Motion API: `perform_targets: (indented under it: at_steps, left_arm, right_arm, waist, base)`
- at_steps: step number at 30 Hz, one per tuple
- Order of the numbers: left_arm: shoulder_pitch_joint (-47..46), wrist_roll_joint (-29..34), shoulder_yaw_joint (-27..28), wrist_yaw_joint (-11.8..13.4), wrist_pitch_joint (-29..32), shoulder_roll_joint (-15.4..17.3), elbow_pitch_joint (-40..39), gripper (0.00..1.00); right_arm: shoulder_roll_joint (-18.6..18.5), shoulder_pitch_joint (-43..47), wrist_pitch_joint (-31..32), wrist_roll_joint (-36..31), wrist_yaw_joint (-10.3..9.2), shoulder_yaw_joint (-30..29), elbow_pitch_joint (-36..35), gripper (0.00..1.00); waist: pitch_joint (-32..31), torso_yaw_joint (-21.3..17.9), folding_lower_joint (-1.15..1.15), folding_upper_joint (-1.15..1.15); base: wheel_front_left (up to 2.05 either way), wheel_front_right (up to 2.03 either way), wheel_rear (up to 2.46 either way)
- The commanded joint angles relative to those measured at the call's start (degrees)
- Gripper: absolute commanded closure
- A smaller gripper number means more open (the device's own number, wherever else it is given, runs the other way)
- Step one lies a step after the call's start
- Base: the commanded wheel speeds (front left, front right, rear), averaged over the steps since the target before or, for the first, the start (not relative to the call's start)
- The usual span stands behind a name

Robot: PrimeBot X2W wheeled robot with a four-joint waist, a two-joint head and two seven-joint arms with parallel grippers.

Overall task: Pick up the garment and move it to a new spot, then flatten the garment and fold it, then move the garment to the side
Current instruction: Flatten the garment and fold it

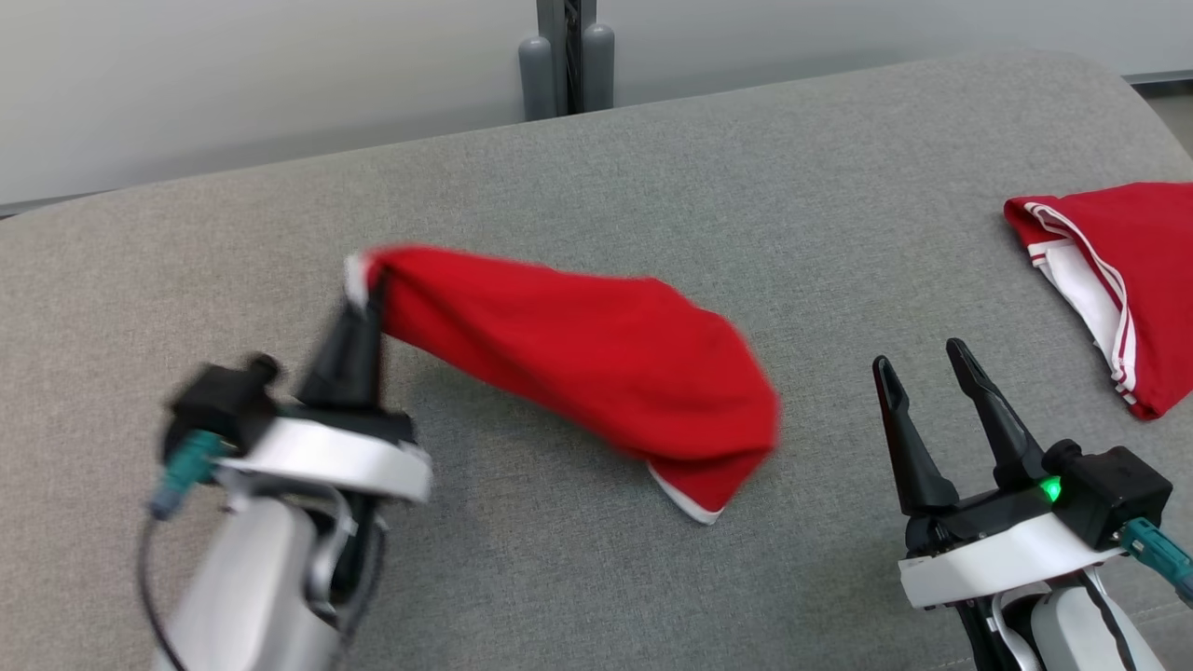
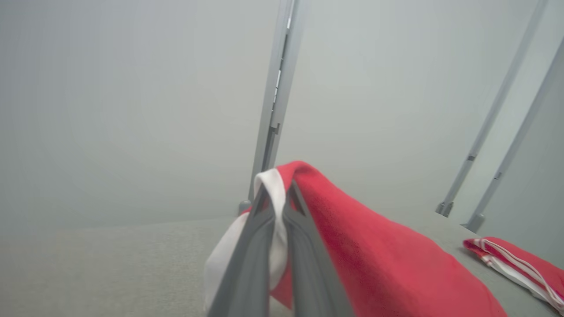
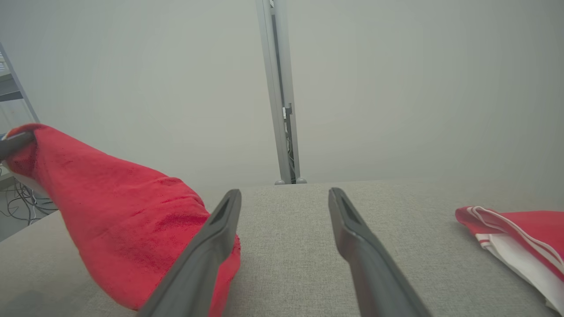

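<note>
Fabric, soft and light: the red knit garment with white trim (image 1: 578,363) hangs from my left gripper (image 1: 365,284), whose two dark fingers are pressed together on the white band at one corner. That end is raised off the grey cloth-covered table (image 1: 652,140). The other end droops ahead of me and seems to rest on the surface, to the left of my right gripper (image 1: 918,356), whose fingers stand apart over the table and hold nothing.

I judge the piece limp. It sags under its own weight, so it will swing and bunch rather than keep a shape. The pinch on the white band looks sound, since an edge is firmer than a single layer. For flattening, I think my right gripper should take the low hem corner, so the cloth stretches between two points. A second red garment with white stripes (image 1: 1118,270) lies well apart at the right, and I should keep clear of it.
</note>
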Motion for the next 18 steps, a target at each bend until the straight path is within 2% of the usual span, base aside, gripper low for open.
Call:
perform_targets:
  at_steps: [1,5,9,13,18]
  left_arm:
    - [-1.86,0.37,3.25,1.21,-0.04,0.82,-2.17,1.0]
    - [-4.48,2.46,8.1,2.92,-0.05,2.02,-6.97,1.0]
    - [-6.92,5.18,9.5,3.79,-0.04,2.02,-12.14,1.0]
    - [-9.22,8.39,7.67,4.98,-0.05,0.78,-16.12,1.0]
    - [-10.21,12.92,0.63,4.94,0.24,-0.55,-15.87,1.0]
  right_arm:
    - [-0.03,0.34,-0.26,-0.29,0.0,-0.01,0.1,0.0]
    - [0.33,0.49,-0.26,-0.33,0.0,0.46,0.37,0.0]
    - [0.56,0.44,-0.26,-0.07,0.0,0.92,0.46,0.0]
    - [0.8,0.3,-0.26,0.08,0.0,1.18,0.29,0.0]
    - [0.95,-0.24,-0.26,0.4,0.0,0.95,0.01,0.0]
  waist:
    - [-0.42,0.02,0.0,0.0]
    - [-0.99,-0.19,0.0,0.0]
    - [-1.3,-0.66,0.0,0.0]
    - [-1.07,-1.58,0.0,0.0]
    - [-0.1,-2.79,0.0,0.0]
  base:
    - [0.0,0.0,0.0]
    - [0.0,0.0,0.0]
    - [0.0,0.0,0.0]
    - [0.0,0.0,0.0]
    - [0.0,0.0,0.0]
